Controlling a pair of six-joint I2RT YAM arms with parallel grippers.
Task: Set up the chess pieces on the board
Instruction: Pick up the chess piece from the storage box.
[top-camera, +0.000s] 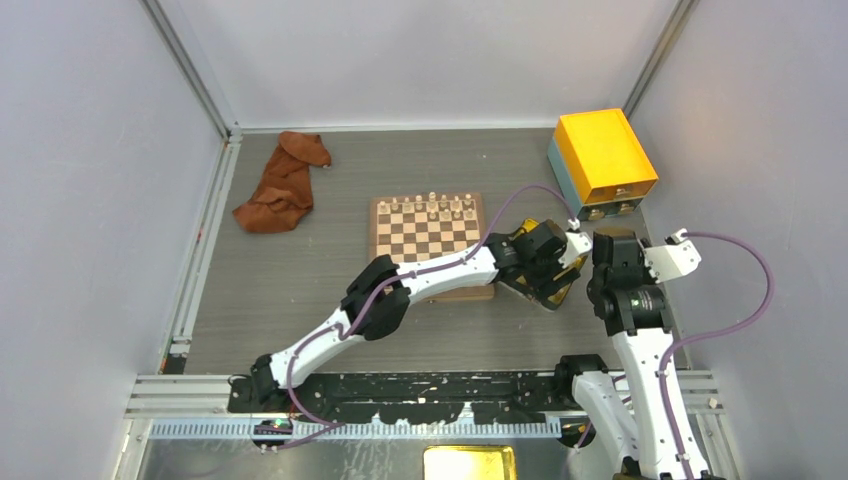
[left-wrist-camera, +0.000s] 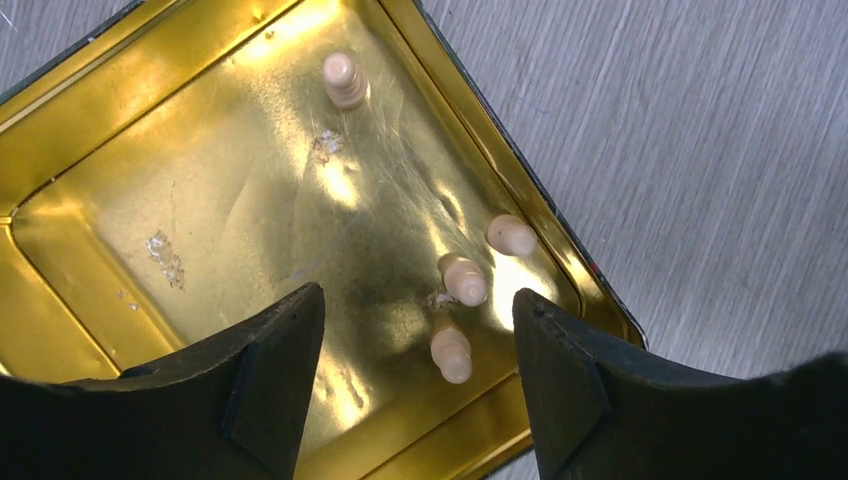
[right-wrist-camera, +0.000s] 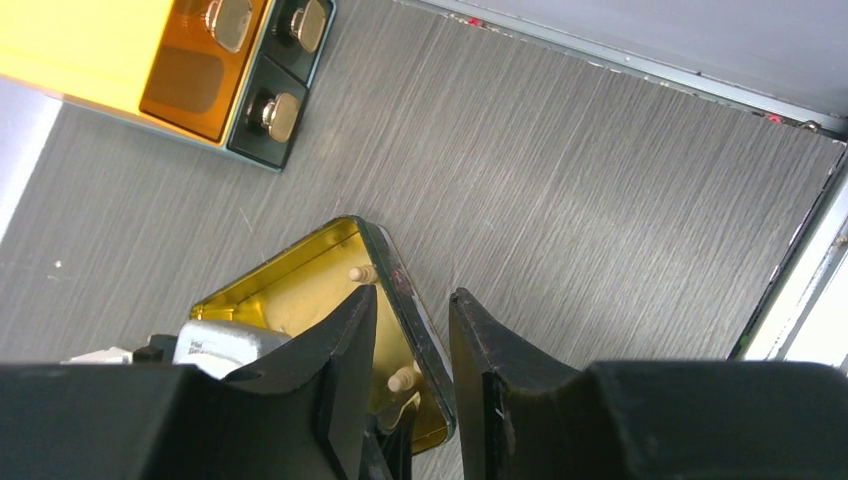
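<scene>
**Four pieces left in the tray, both arms crowded over it.** The left end effector (left-wrist-camera: 418, 385) is held wide open and empty above the tray (left-wrist-camera: 110, 120). Four pale pieces (left-wrist-camera: 464, 280) are seen on the tray's shiny floor. Three are clustered close to one rim and one is set well apart.

The board (top-camera: 427, 238) is found on the bench (top-camera: 300, 300) just left of the tray. Pale pieces are lined along its far rows, and its near edge is hidden by the left arm.

The right end effector (right-wrist-camera: 412, 375) is shown almost closed, with the tray's rim well below the fingers.

Several risks are judged likely from here:
- **A knocked neighbour.** The clustered pieces are so close that a neighbour could be nudged when one is grasped.
- **A lost grip.** The pieces appear to stand upright, but a turned shape could tip or be squeezed out of the fingers on the slick metal.
- **A blocked finger.** The finger (left-wrist-camera: 560, 380) nearest the rim could be stopped by it before a piece is reached.
- **A sliding tray.** The tray is not held, so it could be pushed along the bench.
- **Contact and toppled pieces.** With both arms this close, contact between them is possible. Pieces already placed could be toppled when the next one is carried to the board.
</scene>
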